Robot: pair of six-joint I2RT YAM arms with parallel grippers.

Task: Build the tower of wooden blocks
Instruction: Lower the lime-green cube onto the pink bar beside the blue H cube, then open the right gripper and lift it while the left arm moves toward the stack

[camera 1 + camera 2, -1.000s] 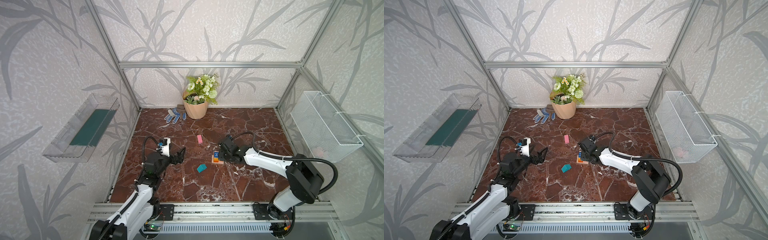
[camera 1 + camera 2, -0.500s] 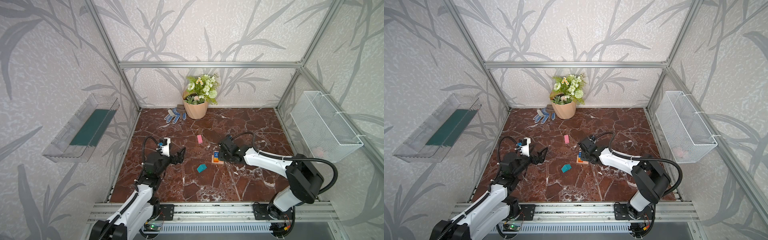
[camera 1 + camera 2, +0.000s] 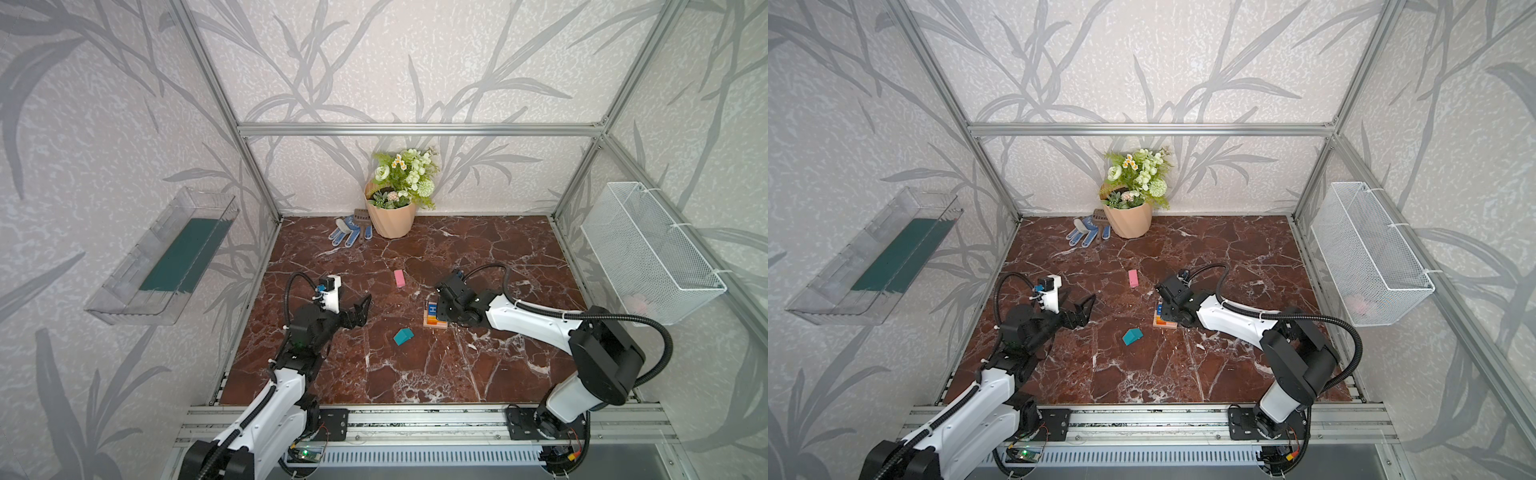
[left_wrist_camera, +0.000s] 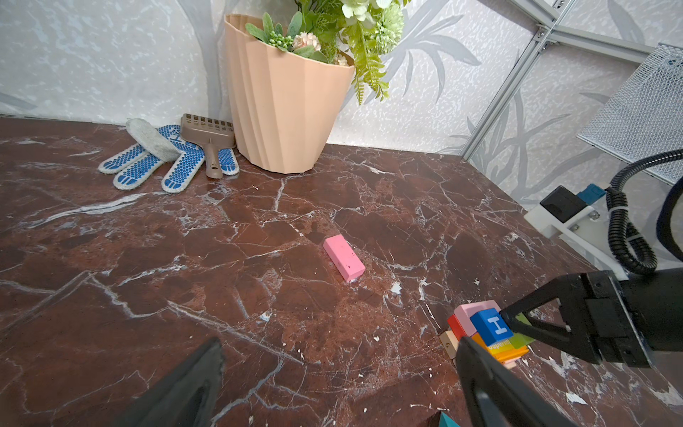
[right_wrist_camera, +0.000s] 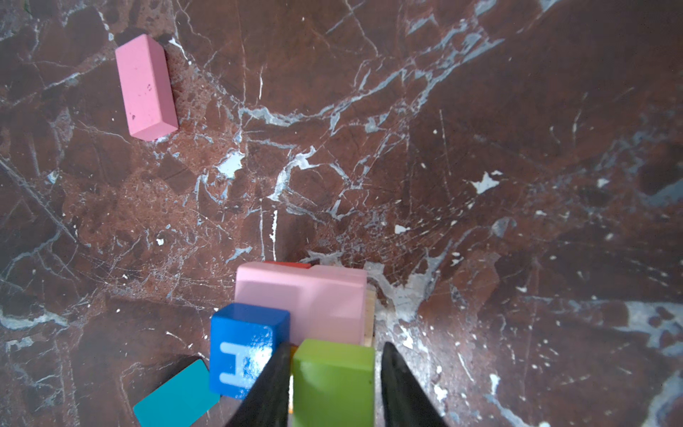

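marble tabletop (image 3: 457, 365), pink block (image 3: 399, 278), teal piece (image 3: 403, 336), tower (image 3: 432, 318)

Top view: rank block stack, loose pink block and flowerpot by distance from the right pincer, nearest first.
1. Block stack: directly under the right pincer, whose fingers straddle the green cube on it.
2. Loose pink block: mid-table, toward the back.
3. Flowerpot: against the back wall.

— What's the room like?
— Pale walls (image 3: 374, 62) with grey leaf print, an aluminium frame (image 3: 419, 129), even light
— The floor (image 3: 415, 374)?
— Red-brown marble, white veins
— On the walls?
— A clear tray (image 3: 120, 274) on the left one, a white wire basket (image 3: 648, 253) on the right. At the back a flowerpot (image 3: 392, 220), gloves (image 3: 345, 235) and a brown scoop (image 4: 209, 140) just beside it
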